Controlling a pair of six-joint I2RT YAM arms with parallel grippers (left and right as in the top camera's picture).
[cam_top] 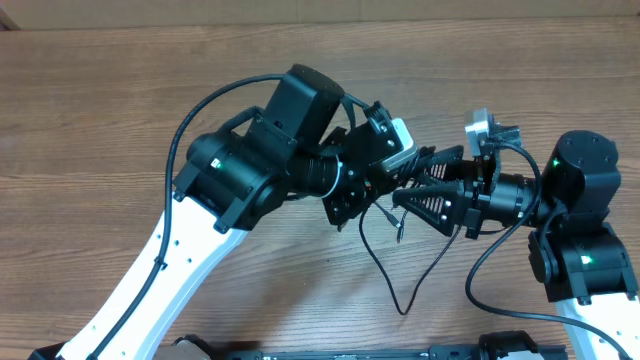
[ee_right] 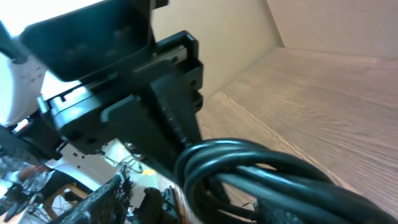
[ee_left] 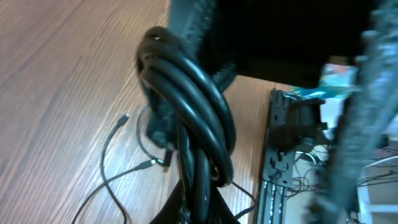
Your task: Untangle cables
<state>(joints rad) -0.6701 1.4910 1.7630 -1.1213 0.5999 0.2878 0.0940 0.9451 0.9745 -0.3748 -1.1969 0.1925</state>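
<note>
The cables are thin black cords. Part of them is wound into a coil (ee_left: 199, 106) that rises from my left gripper (ee_left: 202, 214), which is shut on it. From the overhead view the left gripper (cam_top: 372, 175) hangs above the table's middle, and loose cable ends (cam_top: 400, 290) trail down onto the wood in a loop. My right gripper (cam_top: 415, 185) faces it from the right, its jaws spread open on either side of the coil (ee_right: 261, 168). One of its textured fingers (ee_right: 93, 205) shows at lower left in the right wrist view. Small plugs (ee_left: 163, 163) lie on the table.
A black rail (ee_left: 277, 162) runs along the table's front edge, with clutter beyond it. Thick black wires (cam_top: 185, 130) arc off the left arm, and another (cam_top: 480, 270) loops beside the right arm's base. Bare wood (cam_top: 100, 80) lies to the left and back.
</note>
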